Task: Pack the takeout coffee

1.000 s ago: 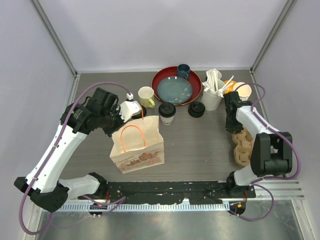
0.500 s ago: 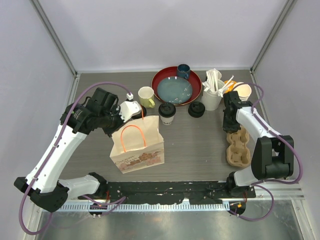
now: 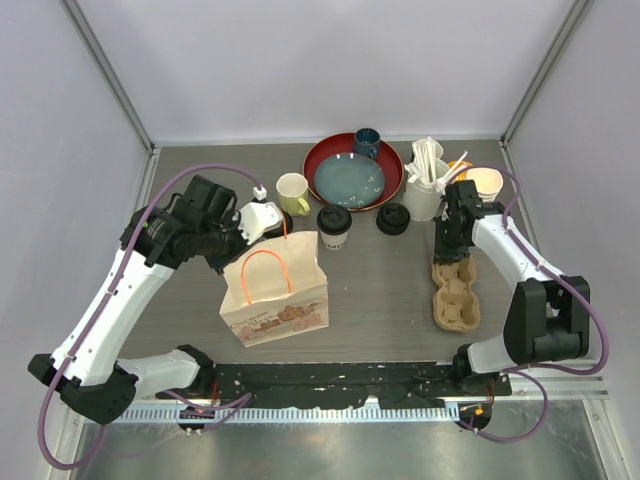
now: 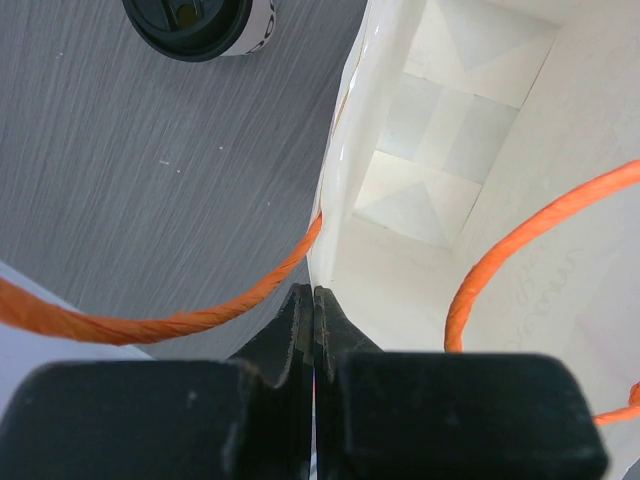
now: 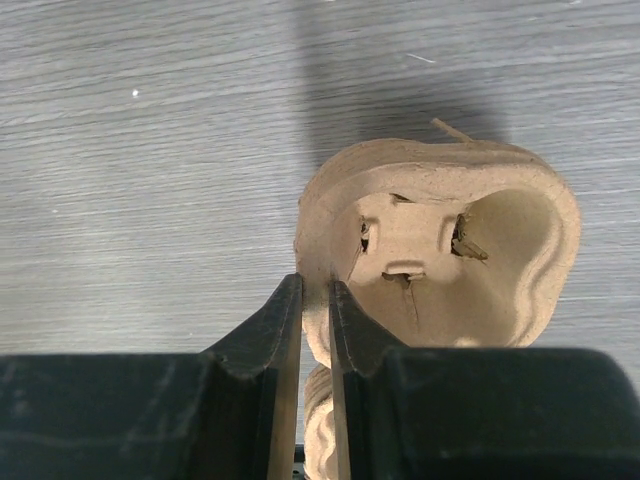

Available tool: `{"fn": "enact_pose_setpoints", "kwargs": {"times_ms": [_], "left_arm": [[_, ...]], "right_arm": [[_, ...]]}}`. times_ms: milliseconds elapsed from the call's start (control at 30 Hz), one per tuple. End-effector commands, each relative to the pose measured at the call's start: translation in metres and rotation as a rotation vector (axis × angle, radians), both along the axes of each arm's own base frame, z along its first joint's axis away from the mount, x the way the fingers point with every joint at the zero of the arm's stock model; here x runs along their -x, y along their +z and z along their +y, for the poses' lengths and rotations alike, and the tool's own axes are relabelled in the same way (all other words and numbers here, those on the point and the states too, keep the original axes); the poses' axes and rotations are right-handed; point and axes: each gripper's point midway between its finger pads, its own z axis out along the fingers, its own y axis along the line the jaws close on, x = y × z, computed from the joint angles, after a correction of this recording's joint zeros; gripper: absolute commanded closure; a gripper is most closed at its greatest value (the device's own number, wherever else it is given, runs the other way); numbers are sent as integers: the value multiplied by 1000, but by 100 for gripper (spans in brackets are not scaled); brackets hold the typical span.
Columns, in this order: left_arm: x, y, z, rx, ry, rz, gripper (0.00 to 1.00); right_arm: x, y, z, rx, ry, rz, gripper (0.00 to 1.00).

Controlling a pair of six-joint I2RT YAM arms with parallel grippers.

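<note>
Right gripper (image 5: 315, 290) pinches the rim of the cardboard carrier (image 5: 440, 240); left gripper (image 4: 313, 300) nips the edge of the paper bag (image 4: 460, 150). Carry the carrier left toward the open paper bag.

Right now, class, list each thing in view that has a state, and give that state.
paper bag: upright, mouth open, empty
left claw: shut on the paper bag's rim
left coffee cup: upright, lidded, unpacked
right coffee cup: upright, lidded, unpacked
cup carrier: wells empty
right claw: shut on the cup carrier's wall
</note>
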Motion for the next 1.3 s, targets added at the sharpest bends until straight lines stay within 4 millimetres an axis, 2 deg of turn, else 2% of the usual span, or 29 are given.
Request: {"fn": "enact_pose_setpoints", "kwargs": {"times_ms": [0, 300, 367, 467, 533, 600, 733, 967, 1000, 1133, 1233, 1267], "left_arm": [[18, 3, 9, -23, -16, 37, 100], [17, 4, 9, -23, -18, 37, 100], [16, 5, 9, -23, -18, 37, 100], [17, 5, 8, -19, -19, 34, 100], [16, 5, 8, -22, -16, 36, 100], [16, 6, 9, -21, -16, 32, 100], [16, 7, 8, -20, -16, 33, 100], [16, 8, 9, -19, -14, 30, 100], [16, 7, 9, -21, -16, 32, 100], [15, 9, 9, -19, -15, 27, 100], [16, 8, 9, -22, -16, 28, 100], [16, 7, 10, -25, -12, 28, 100]], "right_arm": [[-17, 24, 19, -88, 54, -105, 99], [-22, 46, 9, -32, 23, -142, 99], [-20, 46, 0, 16, 1, -131, 99], [-18, 45, -1, 34, 6, -124, 99], [-14, 43, -14, 124, -26, -106, 99], [-11, 40, -17, 177, -17, -82, 99], [-14, 44, 3, 108, 38, -122, 99], [-10, 39, -19, 260, 0, -104, 99], [-9, 38, -13, 280, 29, -99, 99], [-7, 41, -11, 396, 72, -94, 99], [-11, 51, 1, 342, 96, -138, 99], [-11, 51, 17, 251, 135, -147, 99]]}}
